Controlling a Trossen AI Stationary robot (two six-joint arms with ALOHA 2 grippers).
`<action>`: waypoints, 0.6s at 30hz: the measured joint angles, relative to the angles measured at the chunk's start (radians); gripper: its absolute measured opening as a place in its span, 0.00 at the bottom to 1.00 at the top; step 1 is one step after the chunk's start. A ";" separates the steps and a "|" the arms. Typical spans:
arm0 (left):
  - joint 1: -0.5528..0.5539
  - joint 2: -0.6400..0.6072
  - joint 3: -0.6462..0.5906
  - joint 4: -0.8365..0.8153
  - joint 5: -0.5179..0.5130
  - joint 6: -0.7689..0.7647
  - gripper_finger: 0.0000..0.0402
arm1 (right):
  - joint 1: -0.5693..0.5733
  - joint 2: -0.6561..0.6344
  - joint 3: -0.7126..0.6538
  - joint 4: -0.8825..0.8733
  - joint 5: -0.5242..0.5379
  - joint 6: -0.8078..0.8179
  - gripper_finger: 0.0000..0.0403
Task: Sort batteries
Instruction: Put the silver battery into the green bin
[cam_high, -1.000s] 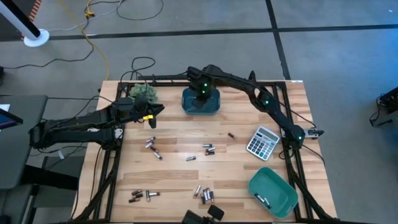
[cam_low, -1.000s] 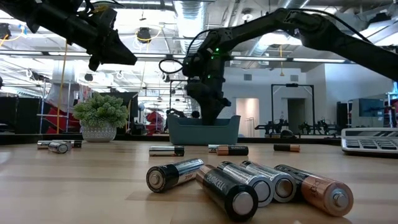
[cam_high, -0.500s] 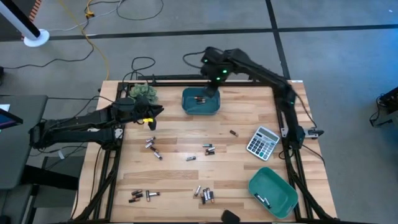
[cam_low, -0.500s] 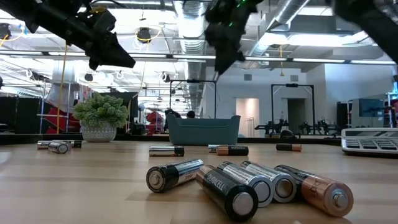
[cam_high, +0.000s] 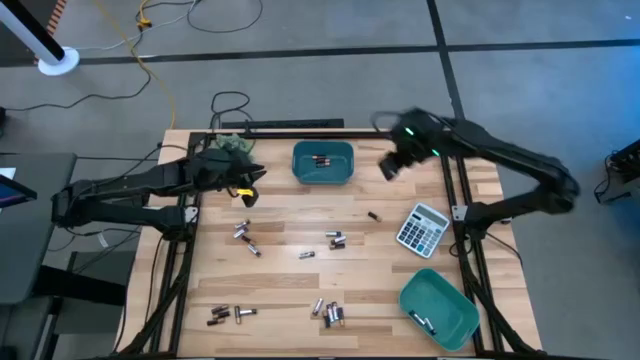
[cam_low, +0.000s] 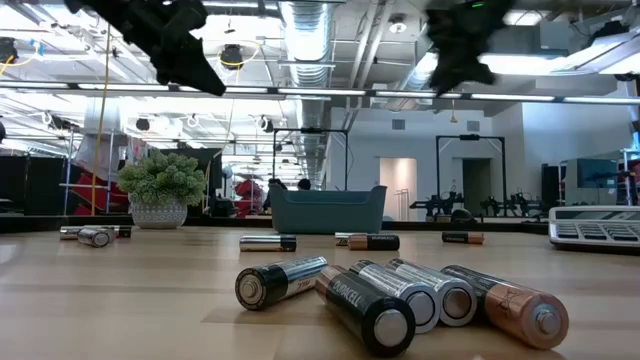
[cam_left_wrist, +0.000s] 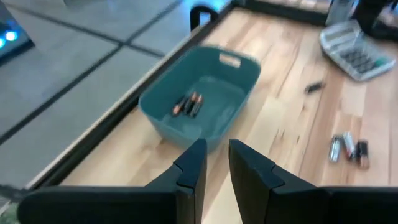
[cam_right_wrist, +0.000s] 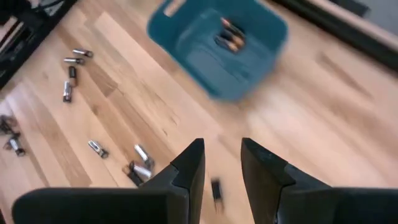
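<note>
Small dark and silvery batteries lie scattered on the wooden table: a group mid-table (cam_high: 335, 240), some toward the left (cam_high: 243, 235), and more along the near edge (cam_high: 330, 313) (cam_low: 400, 300). A few rest inside the far teal bin (cam_high: 323, 163) (cam_left_wrist: 188, 104) (cam_right_wrist: 227, 34). One battery (cam_high: 373, 214) lies alone right of centre. My right gripper (cam_high: 390, 165) (cam_right_wrist: 217, 165) hovers open just right of that bin, holding nothing. My left gripper (cam_high: 245, 187) (cam_left_wrist: 216, 165) hangs above the table left of the bin, its fingers a narrow gap apart and empty.
A second teal bin (cam_high: 438, 308) sits at the near right corner with batteries in it. A grey-white calculator (cam_high: 422, 228) (cam_low: 595, 225) lies by the right edge. A small potted plant (cam_high: 232, 148) (cam_low: 160, 185) stands at the far left. Bare wood stretches between the battery groups.
My right gripper has risen out of the far teal bin and swung toward the table's right edge; it now hovers beside the bin. Batteries show in the bin where the gripper stood before.
</note>
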 joint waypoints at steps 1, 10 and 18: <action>0.000 0.025 0.020 -0.012 0.000 0.005 0.15 | 0.021 -0.056 -0.049 -0.003 0.030 0.043 0.29; -0.008 0.240 0.196 -0.011 0.032 0.004 0.15 | 0.240 -0.398 -0.305 -0.004 0.162 0.407 0.29; -0.137 0.375 0.354 -0.185 -0.021 -0.084 0.15 | 0.464 -0.417 -0.398 -0.013 0.279 0.592 0.29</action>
